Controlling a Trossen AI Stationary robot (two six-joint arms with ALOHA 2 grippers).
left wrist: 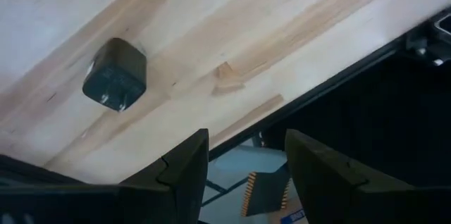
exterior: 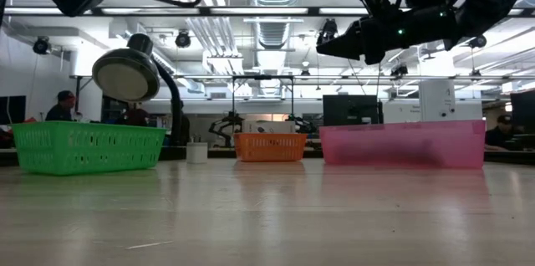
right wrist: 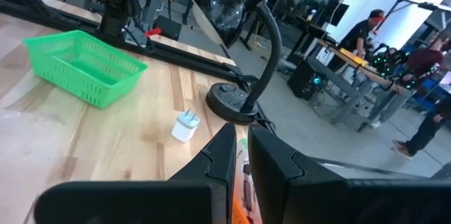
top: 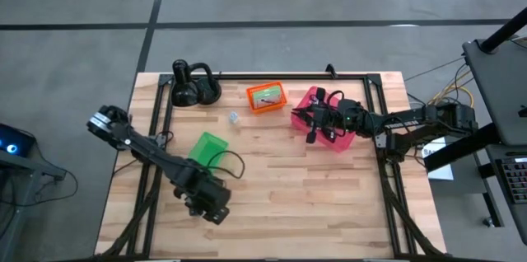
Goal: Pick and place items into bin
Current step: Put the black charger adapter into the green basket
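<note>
A small black block (left wrist: 116, 75) lies flat on the wooden table (top: 280, 188) near its front edge. My left gripper (left wrist: 246, 157) hovers open above the table beside the block, with nothing between its fingers; the high view shows it at the front left (top: 210, 206). My right gripper (right wrist: 242, 155) is shut and holds nothing, level above the pink bin (top: 329, 130). A tiny white piece (right wrist: 185, 127) stands on the table between the green bin (top: 206, 148) and the orange bin (top: 266, 97). The orange bin holds something small.
A black desk lamp (top: 193, 85) stands at the far left, its head over the table. A black frame (top: 160, 130) runs along the table's edges. The low view shows the green (exterior: 88, 147), orange (exterior: 270, 145) and pink (exterior: 401, 143) bins in a row. People are in the room beyond the table.
</note>
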